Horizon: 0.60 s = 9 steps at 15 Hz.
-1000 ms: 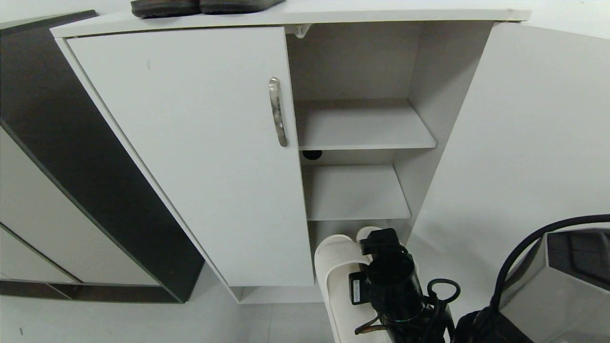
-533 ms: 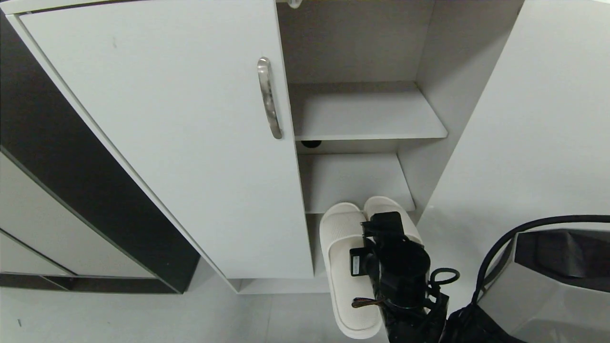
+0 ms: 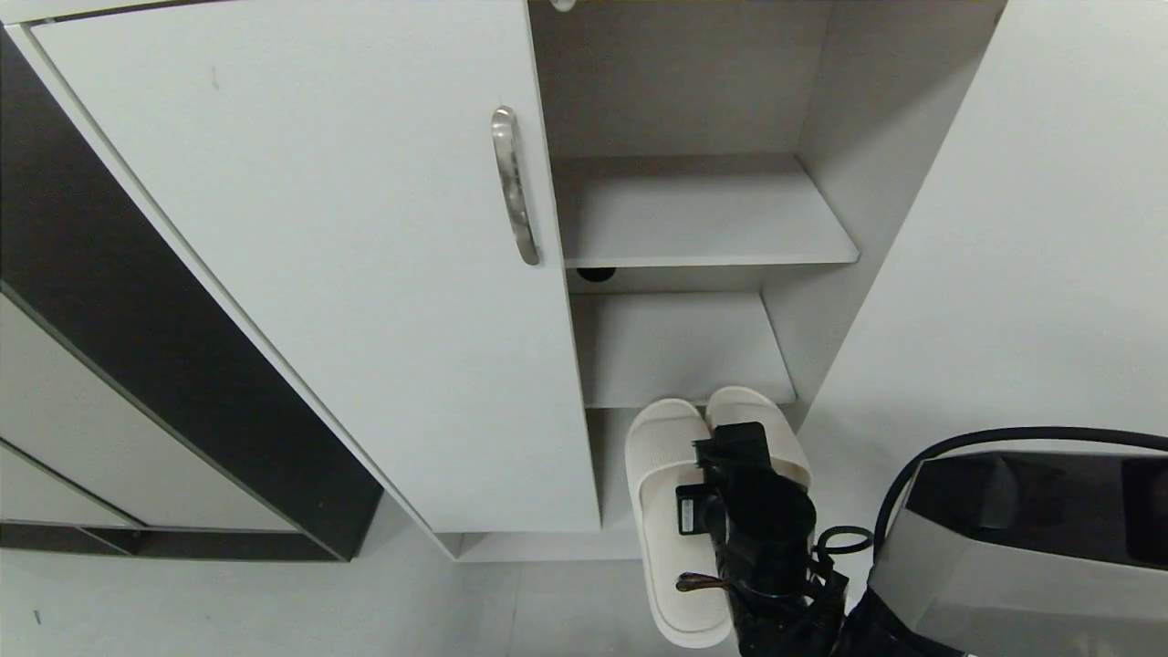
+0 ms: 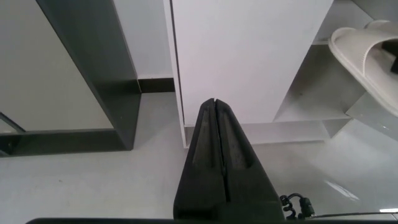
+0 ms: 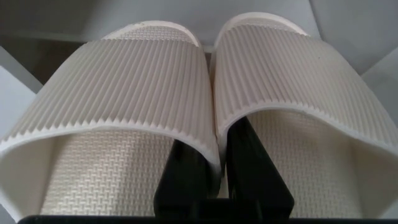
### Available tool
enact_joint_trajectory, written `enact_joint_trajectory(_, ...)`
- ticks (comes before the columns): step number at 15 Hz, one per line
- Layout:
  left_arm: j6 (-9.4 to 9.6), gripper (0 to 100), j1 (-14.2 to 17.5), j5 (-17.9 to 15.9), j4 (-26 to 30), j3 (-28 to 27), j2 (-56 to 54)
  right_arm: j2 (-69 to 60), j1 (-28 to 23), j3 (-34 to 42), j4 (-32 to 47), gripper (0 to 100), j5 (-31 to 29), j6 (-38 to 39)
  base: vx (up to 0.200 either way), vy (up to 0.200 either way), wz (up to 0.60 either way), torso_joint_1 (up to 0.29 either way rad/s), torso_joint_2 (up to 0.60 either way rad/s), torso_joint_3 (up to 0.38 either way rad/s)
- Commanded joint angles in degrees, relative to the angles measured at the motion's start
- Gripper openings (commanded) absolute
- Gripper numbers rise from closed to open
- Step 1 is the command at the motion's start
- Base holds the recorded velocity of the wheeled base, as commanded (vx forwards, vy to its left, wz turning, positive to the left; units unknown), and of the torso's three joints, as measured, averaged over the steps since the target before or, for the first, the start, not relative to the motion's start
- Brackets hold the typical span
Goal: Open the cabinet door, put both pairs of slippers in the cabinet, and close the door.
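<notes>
**Right end effector** [image 3: 730,443] grasps the cream slippers [image 3: 666,511] by their two inner strap edges, pinched together. The straps are ribbed, the footbeds woven-textured and the toes rounded. Ahead of it the cabinet [image 3: 858,137] stands open, with two flat white shelves [image 3: 703,214]; the toes reach the lower shelf's front edge. To its left is the shut door [image 3: 319,228] with a curved metal handle [image 3: 514,187], and to its right the swung-out door [image 3: 1031,274]. **Left end effector** [image 4: 214,143] is clenched and empty above the smooth floor [image 4: 93,180].

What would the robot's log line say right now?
right tool: shut on slippers | left tool: shut, empty | cabinet door: open
</notes>
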Motion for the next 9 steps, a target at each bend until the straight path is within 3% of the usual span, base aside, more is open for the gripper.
enact_joint_trajectory(1,-0.01,0,0.0,0.0,0.0,0.0,0.1,0.5,-0.1,0.0,0.1,0,0.0,0.1,0.000,0.000,0.00,0.000,0.00,0.000)
enact_joint_trajectory(9,0.08,0,0.0,0.0,0.0,0.0,0.1,1.5,-0.6,-0.4,-0.7,0,0.1,0.1,0.200,0.200,0.00,0.001,0.00,0.004)
